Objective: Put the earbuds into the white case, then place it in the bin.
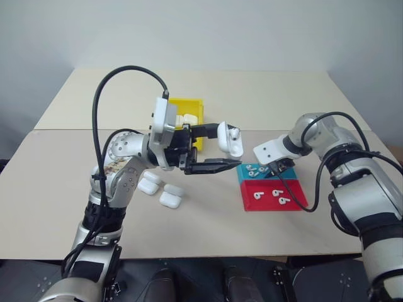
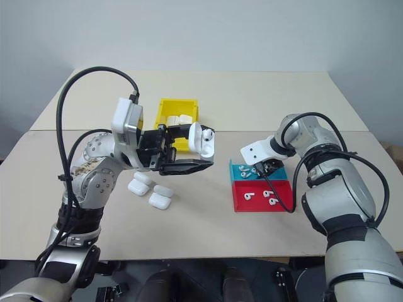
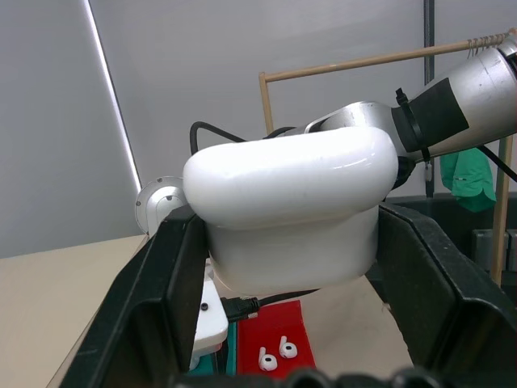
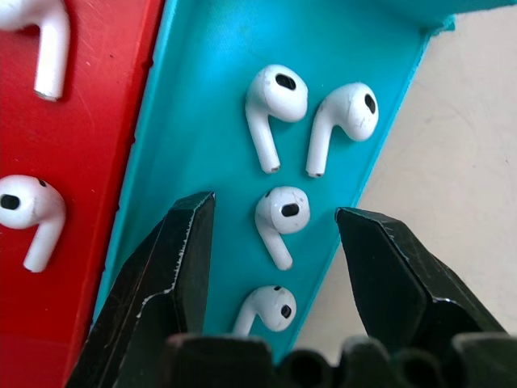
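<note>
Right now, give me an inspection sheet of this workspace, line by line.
Surface: beige table, two tops joined by a seam.
Job's things: open white case clamped in the left hand; yellow bin with cases inside; earbuds in the blue tray, more in the red tray.
Clutter: spare white cases lying on the table below the left arm.
Hands: left shut on the case, held above the table; right hand open, fingers straddling one earbud in the blue tray.
Cables: black cable looped over the left arm; another by the right wrist.
Surroundings: plain grey wall.
</note>
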Tool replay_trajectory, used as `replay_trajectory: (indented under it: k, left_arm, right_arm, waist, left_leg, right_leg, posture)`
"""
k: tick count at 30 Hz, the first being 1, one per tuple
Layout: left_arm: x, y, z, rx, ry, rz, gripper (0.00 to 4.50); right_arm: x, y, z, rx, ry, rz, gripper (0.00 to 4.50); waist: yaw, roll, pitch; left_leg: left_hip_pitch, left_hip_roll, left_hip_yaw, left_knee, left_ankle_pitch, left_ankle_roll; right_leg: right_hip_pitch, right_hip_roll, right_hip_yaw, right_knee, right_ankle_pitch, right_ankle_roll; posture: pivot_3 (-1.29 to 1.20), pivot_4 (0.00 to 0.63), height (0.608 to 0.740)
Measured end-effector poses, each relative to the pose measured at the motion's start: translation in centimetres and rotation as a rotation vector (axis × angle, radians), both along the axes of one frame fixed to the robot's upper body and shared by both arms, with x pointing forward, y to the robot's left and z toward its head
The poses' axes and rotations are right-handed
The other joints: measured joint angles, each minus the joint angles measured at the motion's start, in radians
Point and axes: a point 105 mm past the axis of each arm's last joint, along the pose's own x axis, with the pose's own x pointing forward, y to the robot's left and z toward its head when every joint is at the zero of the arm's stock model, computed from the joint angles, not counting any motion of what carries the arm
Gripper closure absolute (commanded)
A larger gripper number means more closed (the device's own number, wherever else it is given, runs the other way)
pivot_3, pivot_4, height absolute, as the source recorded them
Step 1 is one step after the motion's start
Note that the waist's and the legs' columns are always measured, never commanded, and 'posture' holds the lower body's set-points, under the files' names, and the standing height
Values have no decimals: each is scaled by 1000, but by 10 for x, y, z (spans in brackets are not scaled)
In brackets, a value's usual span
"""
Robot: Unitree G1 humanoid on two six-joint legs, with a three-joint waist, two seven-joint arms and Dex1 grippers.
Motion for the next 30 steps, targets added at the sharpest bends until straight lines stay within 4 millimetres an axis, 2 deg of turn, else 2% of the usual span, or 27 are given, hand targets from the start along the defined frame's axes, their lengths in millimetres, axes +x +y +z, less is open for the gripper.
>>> replay_trajectory:
  k: [3,6,10,18,22,27,30]
  left_arm:
    - [0,1,0,1,1,1,1637]
    - [0,1,0,1,2,3,1637]
    - [1,2,0,3,5,6,1637]
    - [2,3,-4,3,28,16,1637]
    - [1,3,-3,-2,32,9,1637]
    - [2,3,-4,-3,34,-13,1637]
    - [7,1,-4,-10,43,-27,1637]
  right_arm:
    - [0,1,-1,13,3,-9,1637]
    - [0,3,-1,19,8,-6,2189]
    - [0,3,-2,12,15,-5,3565]
    - [1,3,-1,18,5,-15,3565]
    - [1,2,3,78,9,-54,3565]
    - [-5,-10,42,247,-57,-104,3565]
    - [-25,-9,67,447,-46,-155,3565]
  waist:
    - [0,0,0]
    - [-2,0,0]
    - [-4,0,0]
    - [-6,0,0]
    - [-7,0,0]
    - [6,3,2]
    - [13,3,2]
  left_leg:
    - [1,0,0,0,0,0]
    - [1,0,0,0,0,0]
    - [1,0,0,0,0,0]
    - [1,0,0,0,0,0]
    - [0,0,0,0,0,0]
    - [-1,0,-1,0,0,0]
    - [-2,0,-1,0,0,0]
  right_leg:
    - [1,0,0,0,0,0]
    - [1,0,0,0,0,0]
    - [1,0,0,0,0,0]
    - [1,0,0,0,0,0]
    - [0,0,0,0,0,0]
    - [0,0,0,0,0,0]
    - [0,0,0,0,0,0]
  posture:
    - [0,150,740]
    - [0,150,740]
    - [0,150,740]
    - [0,150,740]
    - [0,150,740]
    - [0,150,740]
    - [0,150,740]
